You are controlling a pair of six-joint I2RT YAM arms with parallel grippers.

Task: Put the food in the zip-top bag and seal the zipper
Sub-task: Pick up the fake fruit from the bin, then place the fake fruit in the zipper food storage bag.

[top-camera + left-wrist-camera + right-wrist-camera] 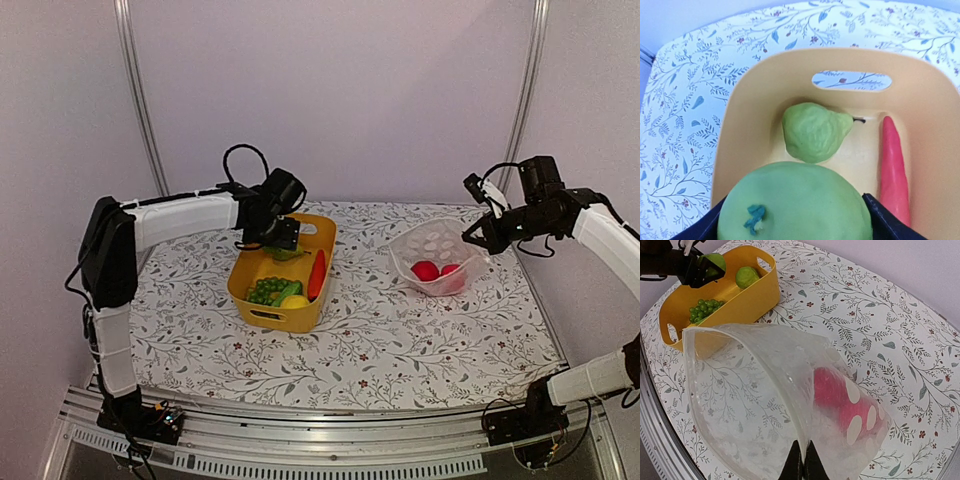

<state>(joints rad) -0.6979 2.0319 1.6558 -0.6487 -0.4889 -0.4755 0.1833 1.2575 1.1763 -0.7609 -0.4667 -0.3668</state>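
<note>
The yellow basket (262, 312) stands on the floral tablecloth (380, 340). It holds a cluster of green grapes (268, 290) and a small yellow fruit (295, 301) at its near end. A red-orange tapered vegetable (892, 165) lies along its right wall. A green pear (815, 131) rests on the floor at the far end, just below the handle slot.

The left gripper (282, 238) hangs over that far end of the basket. A green round fruit (795, 200) with a small stem mark fills the space between its fingers (883, 222). They sit against both sides of it, spread wide to fit. The fruit is nearer the wrist camera than the pear (whether it has cleared the basket floor cannot be told).

To the right of the basket, well apart from it, is the zip-top bag (755, 390). It is propped up with its mouth gaping open toward the basket. Two red fruits (425, 270) lie side by side in its bottom (the right wrist view shows only one red shape through the plastic).

The right gripper (803, 465) is at the side of the bag farthest from the basket. Its fingertips are pressed together on a pinch of the clear film, which holds that edge up off the cloth.
</note>
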